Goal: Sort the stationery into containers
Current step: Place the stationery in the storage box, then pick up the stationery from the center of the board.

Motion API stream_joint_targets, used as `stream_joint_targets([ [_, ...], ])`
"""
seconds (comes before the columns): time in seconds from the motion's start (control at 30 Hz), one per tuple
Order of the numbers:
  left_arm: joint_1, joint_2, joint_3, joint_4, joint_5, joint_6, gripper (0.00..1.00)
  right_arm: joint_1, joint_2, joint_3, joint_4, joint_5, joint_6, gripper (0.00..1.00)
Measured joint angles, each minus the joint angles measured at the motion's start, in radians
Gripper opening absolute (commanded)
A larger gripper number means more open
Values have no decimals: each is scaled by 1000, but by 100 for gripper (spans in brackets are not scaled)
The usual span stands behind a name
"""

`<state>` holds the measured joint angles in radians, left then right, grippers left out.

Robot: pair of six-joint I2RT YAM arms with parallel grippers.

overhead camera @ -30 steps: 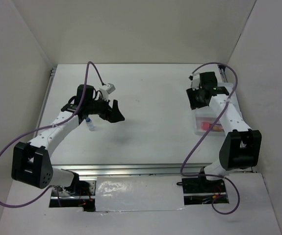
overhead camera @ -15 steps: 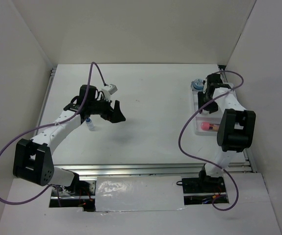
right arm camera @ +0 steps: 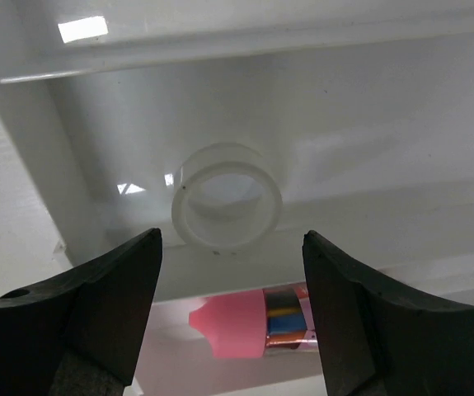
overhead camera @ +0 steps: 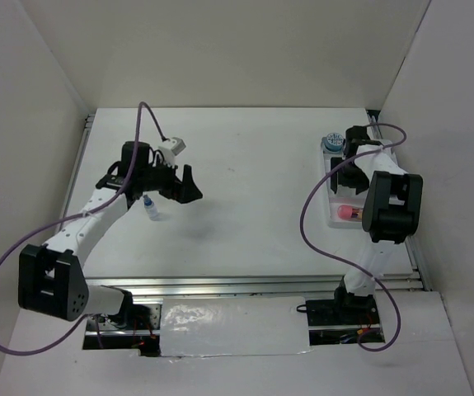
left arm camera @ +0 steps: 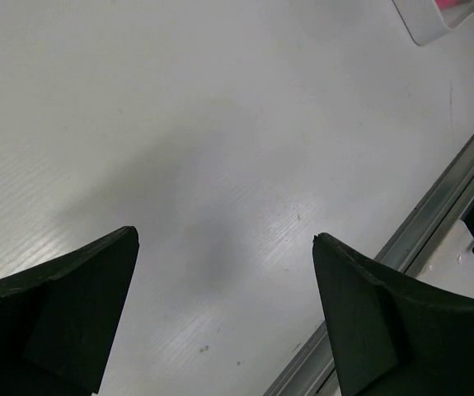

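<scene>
White ring (right arm camera: 227,206) is seen in a compartment of the white tray (right arm camera: 368,124), close by the wall dividing it from the next compartment. Pink tube (right arm camera: 245,334) is laid in that next compartment, on the near side of the wall. One blue pot (overhead camera: 332,143) is noted at the tray's far left corner; whether it sits inside a compartment cannot be told. Tray is set on the right side of the table (overhead camera: 253,157). Small blue-capped bottle (overhead camera: 149,209) is seen on the table's left side, well apart from the tray. Right gripper (right arm camera: 230,239) is held above the ring, fingers spread, nothing gripped. Left gripper (left arm camera: 224,239) is held over the table just right of the bottle, fingers likewise apart and empty
</scene>
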<state>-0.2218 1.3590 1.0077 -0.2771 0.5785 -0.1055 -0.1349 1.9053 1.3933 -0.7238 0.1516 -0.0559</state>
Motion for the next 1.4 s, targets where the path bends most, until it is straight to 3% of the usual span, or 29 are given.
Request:
stream_joint_targets([
  [0.1,64,-72,-6,-3,15,0,99,-2,24,4,3,-1,5,80],
  [0.33,291,-349,-39,-5,94,15,99,-3,6,6,-3,-64,6,79],
  [0.53,562,-432,-20,-205,243,233,94,-3,-203,-9,-12,-263,-26,79],
  [0.67,673,-432,-44,-377,299,420,90,-2,-328,-9,-21,-403,-45,79],
  [0.9,695,-418,-166,-483,298,576,89,22,-359,-14,-47,-533,-50,78],
  [1.4,669,-230,-219,-309,238,675,84,43,-356,-15,-76,-590,-54,78],
])
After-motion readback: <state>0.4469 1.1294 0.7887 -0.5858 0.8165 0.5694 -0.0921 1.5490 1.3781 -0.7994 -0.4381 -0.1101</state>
